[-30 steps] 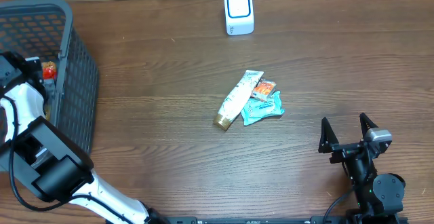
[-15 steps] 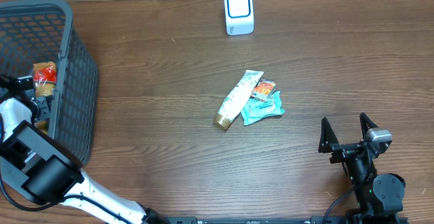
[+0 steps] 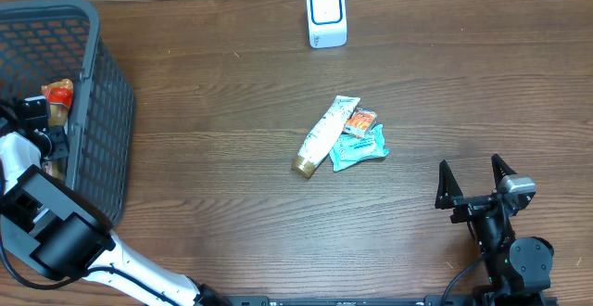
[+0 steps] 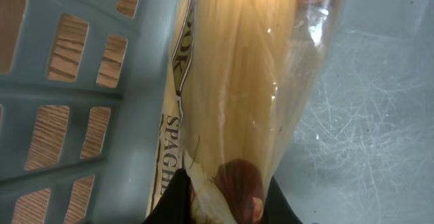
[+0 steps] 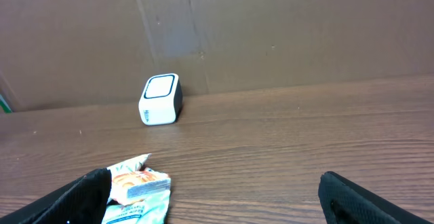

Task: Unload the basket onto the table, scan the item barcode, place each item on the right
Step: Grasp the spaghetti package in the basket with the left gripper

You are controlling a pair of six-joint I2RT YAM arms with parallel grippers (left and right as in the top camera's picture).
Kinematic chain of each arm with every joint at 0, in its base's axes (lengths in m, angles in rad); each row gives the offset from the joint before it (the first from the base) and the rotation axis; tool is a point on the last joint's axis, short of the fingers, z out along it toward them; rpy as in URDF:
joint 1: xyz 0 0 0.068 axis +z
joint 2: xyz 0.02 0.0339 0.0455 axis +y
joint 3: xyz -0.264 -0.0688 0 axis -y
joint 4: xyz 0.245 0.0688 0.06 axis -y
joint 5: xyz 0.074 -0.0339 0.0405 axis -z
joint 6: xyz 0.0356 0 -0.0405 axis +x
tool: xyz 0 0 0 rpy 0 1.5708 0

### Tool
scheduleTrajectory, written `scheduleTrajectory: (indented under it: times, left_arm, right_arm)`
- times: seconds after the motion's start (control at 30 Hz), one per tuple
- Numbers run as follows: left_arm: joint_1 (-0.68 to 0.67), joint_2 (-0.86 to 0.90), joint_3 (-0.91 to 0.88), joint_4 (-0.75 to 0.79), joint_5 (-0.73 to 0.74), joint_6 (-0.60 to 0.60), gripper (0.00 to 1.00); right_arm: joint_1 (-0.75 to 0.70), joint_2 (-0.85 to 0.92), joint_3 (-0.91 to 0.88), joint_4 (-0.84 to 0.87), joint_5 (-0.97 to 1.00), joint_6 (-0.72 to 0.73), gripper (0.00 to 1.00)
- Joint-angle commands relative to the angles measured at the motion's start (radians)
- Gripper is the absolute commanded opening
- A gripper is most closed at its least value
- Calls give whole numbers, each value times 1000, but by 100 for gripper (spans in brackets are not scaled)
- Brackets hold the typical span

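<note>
Gripping glossy spaghetti pack [image 4: 234, 81] — left end effector [image 4: 225, 207] | right end effector [image 5: 215, 187] agape | lattice basket [image 4: 81, 102]

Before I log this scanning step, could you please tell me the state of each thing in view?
left gripper, shut on the spaghetti packet inside the basket.
spaghetti packet, pinched at one end, lying in the basket.
basket, upright.
right gripper, open, holding nothing.
scanner, upright, untouched.
tube, lying flat.
teal packet, lying against the tube.
orange packet, lying beside the tube.
</note>
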State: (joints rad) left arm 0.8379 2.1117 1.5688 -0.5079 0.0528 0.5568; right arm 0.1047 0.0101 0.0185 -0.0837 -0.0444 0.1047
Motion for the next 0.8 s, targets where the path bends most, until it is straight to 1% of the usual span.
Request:
scheduleTrajectory:
  times: [0.0, 0.1, 0.13, 0.17, 0.2, 0.27, 0.37, 0.53, 0.77]
  left_arm:
    - [-28, 33, -19, -29, 81, -68, 4]
    - [-40, -19, 24, -31, 132, -72, 4]
    - [-44, -45, 43, -30, 158, -98, 4]
    - [-47, -70, 64, -29, 179, -128, 4]
    - [-53, -114, 105, -27, 206, -192, 4]
    - [-58, -163, 152, -28, 212, -282, 4]
    - [-67, -245, 198, -29, 213, -359, 4]
    - [-92, -399, 209, 39, 213, -428, 4]
    - [-163, -602, 209, 70, 207, -442, 4]
  right_arm:
    - [-6, -7, -11, 4, 2, 0, 100]
    - [-6, -7, -11, 4, 2, 0, 100]
    - [-6, -7, -11, 4, 2, 0, 100]
    - [-6, -7, -11, 4, 2, 0, 100]
    - [-6, -7, -11, 4, 2, 0, 100]
    - [-6, -7, -11, 4, 2, 0, 100]
    - [-6, -7, -11, 4, 2, 0, 100]
    - [-6, -7, -11, 4, 2, 0, 100]
    - [-6, -7, -11, 4, 2, 0, 100]
